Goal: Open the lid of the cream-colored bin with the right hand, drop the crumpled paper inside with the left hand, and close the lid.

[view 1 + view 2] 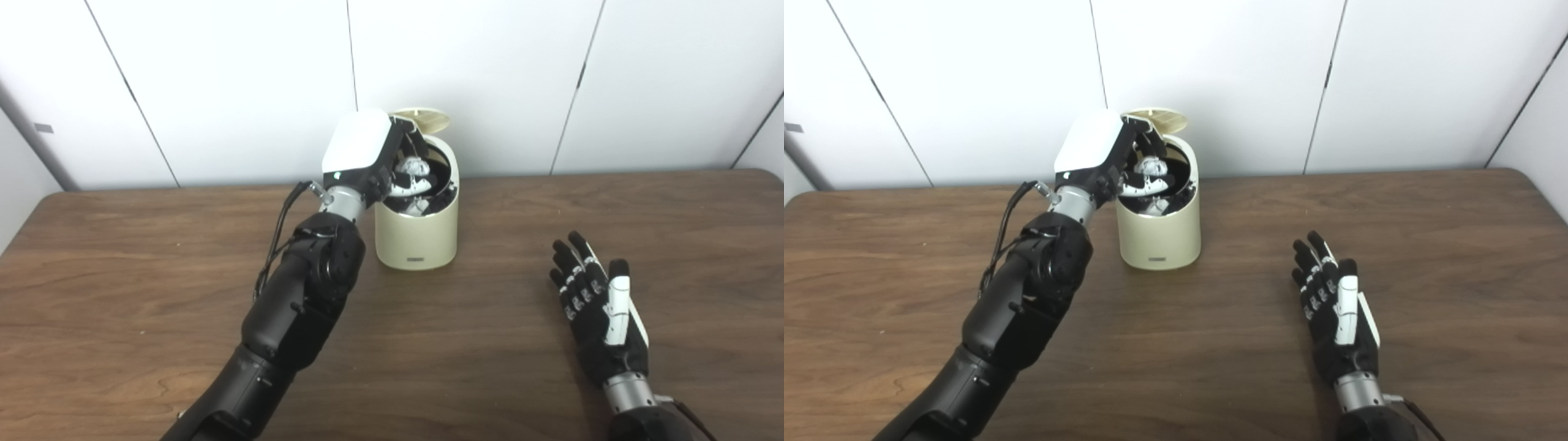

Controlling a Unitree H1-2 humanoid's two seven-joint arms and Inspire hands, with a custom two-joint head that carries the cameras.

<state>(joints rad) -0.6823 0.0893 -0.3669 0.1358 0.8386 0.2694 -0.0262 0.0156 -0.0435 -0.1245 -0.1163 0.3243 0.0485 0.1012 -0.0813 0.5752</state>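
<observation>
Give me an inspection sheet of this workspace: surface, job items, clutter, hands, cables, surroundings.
Surface: brown wood-grain table, a few pale specks on it.
Bin: cream, upright, near the table's far edge, mid-table.
Lid: open, tipped up behind the bin's mouth.
Paper: white, crumpled, at the bin's mouth in the left hand's fingers; whether already let go cannot be told.
Clutter: nothing seen.
Left hand: over the bin's mouth, fingers curled round the paper.
Right hand: open, fingers apart, over the table to the right of the bin, holding nothing.
Cables: black cable looped along the left forearm to the wrist.
Surroundings: white wall panels with dark seams behind the table.
</observation>
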